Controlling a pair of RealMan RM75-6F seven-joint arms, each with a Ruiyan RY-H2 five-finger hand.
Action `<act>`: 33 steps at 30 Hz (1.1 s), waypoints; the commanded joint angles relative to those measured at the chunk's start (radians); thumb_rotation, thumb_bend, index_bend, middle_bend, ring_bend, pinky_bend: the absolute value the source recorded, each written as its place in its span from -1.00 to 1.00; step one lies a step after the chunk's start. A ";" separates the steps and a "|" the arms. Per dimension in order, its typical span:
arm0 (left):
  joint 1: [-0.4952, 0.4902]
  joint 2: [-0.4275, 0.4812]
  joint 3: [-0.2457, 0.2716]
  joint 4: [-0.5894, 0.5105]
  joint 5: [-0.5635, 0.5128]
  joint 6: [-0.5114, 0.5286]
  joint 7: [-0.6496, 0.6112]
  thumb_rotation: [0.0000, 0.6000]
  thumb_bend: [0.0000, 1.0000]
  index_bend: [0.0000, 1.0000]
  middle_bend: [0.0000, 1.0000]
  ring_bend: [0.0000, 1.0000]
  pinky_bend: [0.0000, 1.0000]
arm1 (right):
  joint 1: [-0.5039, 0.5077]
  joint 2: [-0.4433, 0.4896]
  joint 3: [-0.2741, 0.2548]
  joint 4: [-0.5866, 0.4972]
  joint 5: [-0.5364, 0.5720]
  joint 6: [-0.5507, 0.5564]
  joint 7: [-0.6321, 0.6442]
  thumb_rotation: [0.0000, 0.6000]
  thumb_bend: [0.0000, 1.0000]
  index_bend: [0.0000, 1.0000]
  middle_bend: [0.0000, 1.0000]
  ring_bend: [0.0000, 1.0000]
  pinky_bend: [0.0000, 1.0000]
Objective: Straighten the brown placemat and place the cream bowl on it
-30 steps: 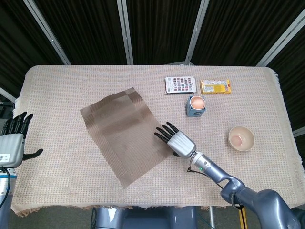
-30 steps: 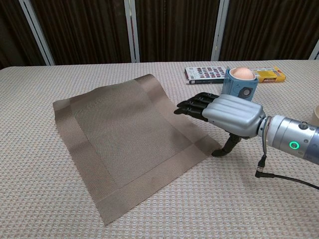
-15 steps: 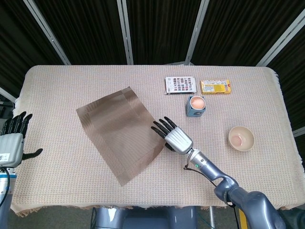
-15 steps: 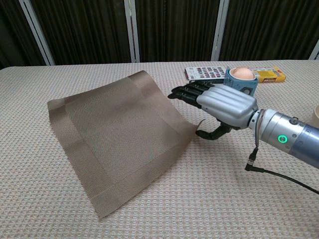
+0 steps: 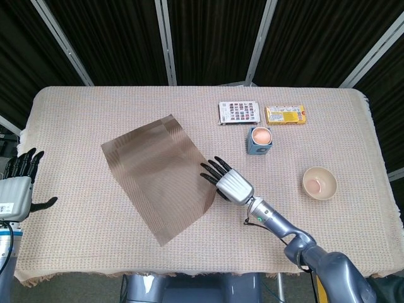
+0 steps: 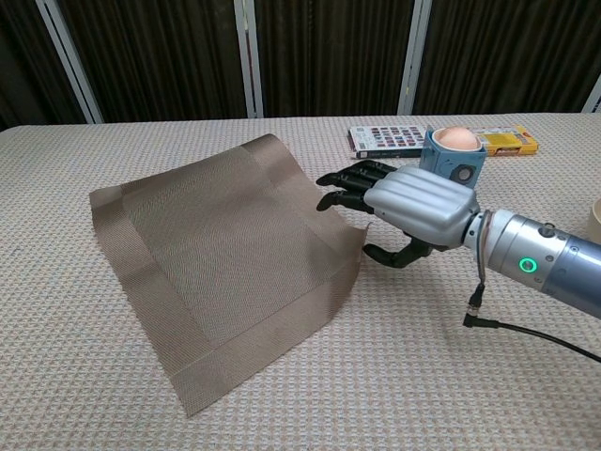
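The brown placemat (image 5: 158, 178) (image 6: 221, 268) lies skewed on the left-centre of the table, its right edge buckled slightly upward. My right hand (image 5: 226, 181) (image 6: 406, 209) is at that edge with fingers stretched out flat and apart, fingertips (image 6: 338, 180) over the mat's border and the thumb curled low beside the raised corner; it holds nothing. The cream bowl (image 5: 319, 183) (image 6: 594, 221) sits upright to the right, well clear of the hand. My left hand (image 5: 19, 183) hovers past the table's left edge with fingers spread, empty.
A blue cup holding an egg (image 5: 259, 140) (image 6: 454, 155) stands just behind the right hand. Further back lie a patterned card box (image 5: 239, 112) and a yellow box (image 5: 285, 115). A woven cloth covers the table (image 5: 82, 126).
My right hand has moved left and pushed the placemat's right edge, so the mat slid left and turned a little and its edge buckled. The left hand has stayed still.
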 commanded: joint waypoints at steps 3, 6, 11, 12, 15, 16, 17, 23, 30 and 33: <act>0.000 0.001 -0.001 0.001 -0.001 -0.001 -0.002 1.00 -1.00 -1.00 -1.00 -1.00 -1.00 | 0.002 -0.004 -0.004 0.001 0.002 0.002 0.000 1.00 0.11 0.24 -0.92 -1.00 -1.00; 0.001 0.002 -0.002 0.001 -0.002 0.000 -0.005 1.00 -1.00 -1.00 -1.00 -1.00 -1.00 | -0.001 -0.005 -0.005 0.000 0.003 0.009 0.001 1.00 0.22 0.57 -0.84 -1.00 -1.00; 0.001 0.003 -0.002 0.002 -0.003 -0.002 -0.007 1.00 -1.00 -1.00 -1.00 -1.00 -1.00 | -0.015 0.024 -0.019 -0.029 -0.005 0.046 0.033 1.00 0.21 0.62 -0.81 -1.00 -1.00; 0.001 0.003 -0.001 0.001 -0.003 -0.002 -0.007 1.00 -1.00 -1.00 -1.00 -1.00 -1.00 | -0.021 0.038 -0.026 -0.041 -0.012 0.059 0.038 1.00 0.21 0.63 -0.81 -1.00 -1.00; 0.001 0.003 0.000 -0.001 0.002 0.000 -0.007 1.00 -1.00 -1.00 -1.00 -1.00 -1.00 | -0.037 0.082 -0.052 -0.072 -0.039 0.112 0.040 1.00 0.21 0.63 -0.80 -1.00 -1.00; 0.001 0.004 0.001 -0.003 0.003 0.000 -0.007 1.00 -1.00 -1.00 -1.00 -1.00 -1.00 | -0.047 0.106 -0.066 -0.089 -0.055 0.142 0.037 1.00 0.21 0.63 -0.80 -1.00 -1.00; 0.002 0.004 0.001 -0.004 0.005 0.001 -0.007 1.00 -1.00 -1.00 -1.00 -1.00 -1.00 | -0.059 0.135 -0.082 -0.107 -0.074 0.180 0.030 1.00 0.20 0.63 -0.80 -1.00 -1.00; 0.002 0.007 0.005 -0.012 0.019 0.004 -0.009 1.00 -1.00 -1.00 -1.00 -1.00 -1.00 | -0.117 0.319 -0.186 -0.182 -0.212 0.393 -0.065 1.00 0.20 0.63 -0.77 -1.00 -1.00; 0.003 0.007 0.011 -0.023 0.037 0.009 -0.007 1.00 -1.00 -1.00 -1.00 -1.00 -1.00 | -0.131 0.493 -0.244 -0.193 -0.305 0.490 -0.204 1.00 0.19 0.63 -0.76 -1.00 -1.00; 0.004 0.007 0.012 -0.028 0.042 0.012 -0.006 1.00 -1.00 -1.00 -1.00 -1.00 -1.00 | -0.125 0.535 -0.232 -0.185 -0.291 0.474 -0.219 1.00 0.17 0.62 -0.76 -1.00 -1.00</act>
